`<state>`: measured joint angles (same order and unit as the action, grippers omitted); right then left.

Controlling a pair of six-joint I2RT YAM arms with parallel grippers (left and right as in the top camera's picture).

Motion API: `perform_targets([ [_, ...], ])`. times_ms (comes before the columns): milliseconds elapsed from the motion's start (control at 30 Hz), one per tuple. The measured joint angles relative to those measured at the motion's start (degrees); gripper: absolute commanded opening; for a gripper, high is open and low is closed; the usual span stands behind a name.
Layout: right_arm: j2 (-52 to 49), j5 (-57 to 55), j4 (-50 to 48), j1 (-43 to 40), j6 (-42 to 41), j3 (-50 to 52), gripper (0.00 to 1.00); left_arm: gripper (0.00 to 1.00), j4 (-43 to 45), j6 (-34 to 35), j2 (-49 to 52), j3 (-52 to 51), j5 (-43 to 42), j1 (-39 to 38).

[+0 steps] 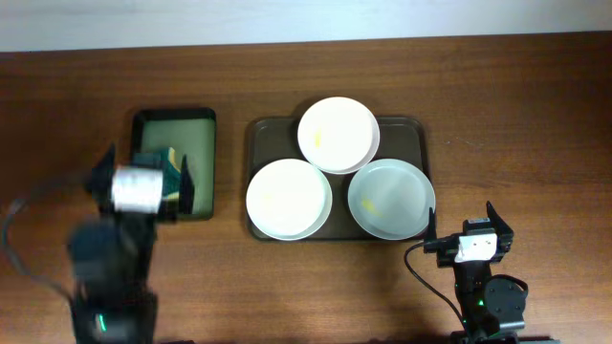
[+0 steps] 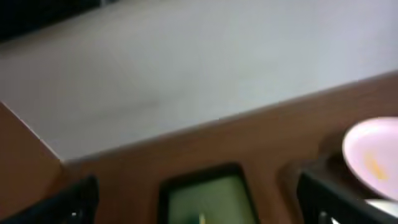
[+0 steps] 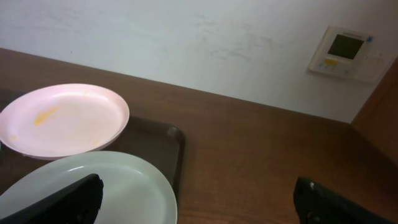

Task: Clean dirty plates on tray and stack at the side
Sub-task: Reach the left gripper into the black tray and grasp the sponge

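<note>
Sitting smeared on the tray, all three plates seem uncleaned and unstacked; left hand hovers open over the small black tray, right hand open near the tray.

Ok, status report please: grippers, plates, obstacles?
Left gripper open, empty, over small black tray. Right gripper open, empty. Three plates on brown tray, smeared, none stacked aside. Nothing blocking.

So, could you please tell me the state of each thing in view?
Far plate: on tray, yellow smear.
Left plate: on tray, faint smear.
Right plate: on tray, yellow smear.
Left claw: open.
Right claw: open.
</note>
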<state>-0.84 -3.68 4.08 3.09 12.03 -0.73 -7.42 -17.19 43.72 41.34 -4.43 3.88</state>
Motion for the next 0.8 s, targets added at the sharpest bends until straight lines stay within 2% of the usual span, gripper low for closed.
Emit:
perform_targets([
  [100, -0.1, 0.0, 0.0, 0.0, 0.0, 0.0, 0.98, 0.99, -6.6, 0.0, 16.9, 10.2, -3.9, 0.0],
  [200, -0.1, 0.0, 0.0, 0.0, 0.0, 0.0, 0.98, 1.0, -17.4, 3.7, 29.1, 19.5, -5.5, 1.6],
  [333, -0.1, 0.0, 0.0, 0.0, 0.0, 0.0, 0.98, 0.99, -33.8, 8.9, 42.3, 35.5, -6.5, 11.7],
  [400, -0.1, 0.0, 0.0, 0.0, 0.0, 0.0, 0.98, 0.99, -35.6, 10.0, 44.9, 37.1, -8.8, 15.1],
  [567, -0.1, 0.0, 0.0, 0.0, 0.0, 0.0, 0.98, 0.99, -37.6, 11.3, 50.1, 37.2, -17.2, 16.0],
  [800, -0.1, 0.0, 0.0, 0.0, 0.0, 0.0, 0.98, 0.99, -38.8, 14.7, 60.2, 37.3, -20.2, 16.0],
])
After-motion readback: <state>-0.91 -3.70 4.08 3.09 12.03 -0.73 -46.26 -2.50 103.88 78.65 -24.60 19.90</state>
